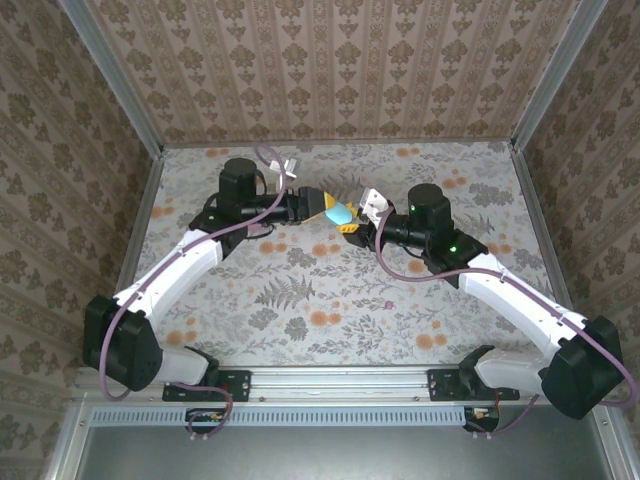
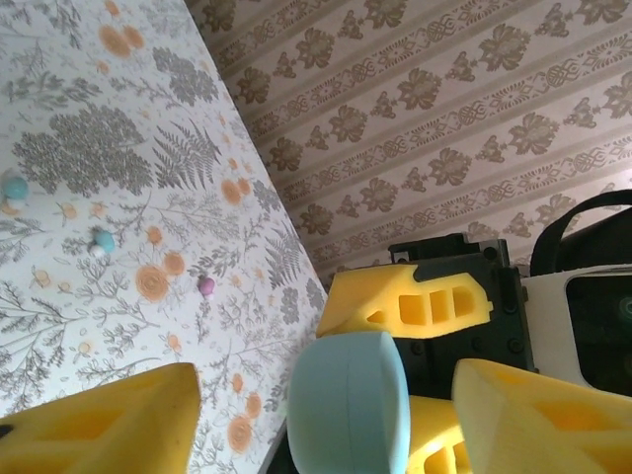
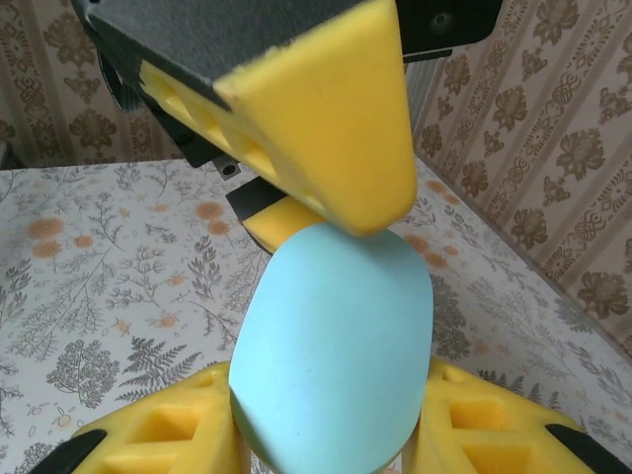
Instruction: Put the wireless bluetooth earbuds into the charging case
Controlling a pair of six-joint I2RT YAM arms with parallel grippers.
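No legible text or markings

A pale blue case (image 3: 331, 346) stands upright in the right pincer (image 3: 326, 439), clamped between its two yellow foam fingers (image 3: 158, 434) at the bottom of the view. From above, the left pincer (image 3: 318, 222) reaches in. One broad yellow finger (image 3: 316, 118) on a black mount meets the case's top edge, and a second shows just behind the case. Beneath lies the desk (image 3: 109, 276), covered in a fern and orange flower print. A wall (image 3: 523, 148) with brown patterned paper rises at the right.
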